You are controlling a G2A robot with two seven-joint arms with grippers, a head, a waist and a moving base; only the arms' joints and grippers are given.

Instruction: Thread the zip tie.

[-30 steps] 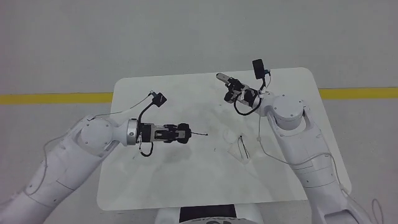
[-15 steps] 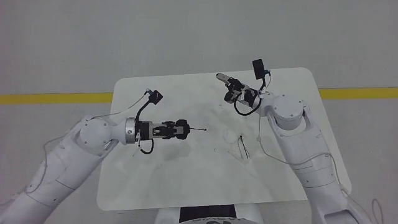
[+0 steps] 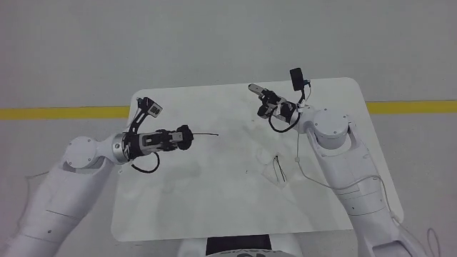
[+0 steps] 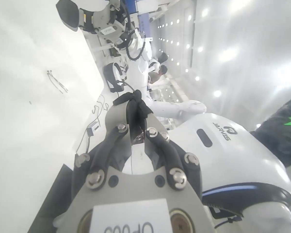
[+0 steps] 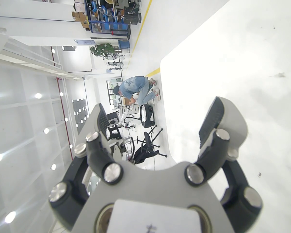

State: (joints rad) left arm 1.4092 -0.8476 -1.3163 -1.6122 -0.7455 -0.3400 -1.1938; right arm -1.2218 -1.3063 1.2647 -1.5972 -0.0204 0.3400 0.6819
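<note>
A thin black zip tie (image 3: 206, 135) sticks out level over the white table (image 3: 207, 207), with my left gripper (image 3: 184, 137) shut on one end of it, over the table's left part. In the left wrist view the fingertips (image 4: 135, 106) are pressed together on a black piece. My right gripper (image 3: 258, 90) hangs above the table's far middle, open, with nothing between its fingers (image 5: 215, 115). It is well apart from the zip tie's free tip.
Loose black zip ties (image 3: 280, 168) lie on the table right of centre, also in the left wrist view (image 4: 57, 83). A thin cable (image 3: 297, 158) trails beside them. Small specks dot the tabletop (image 5: 278, 75).
My left arm has drawn back to the left and a little toward the far side, carrying the zip tie away from the table's middle. The right arm has kept still.
</note>
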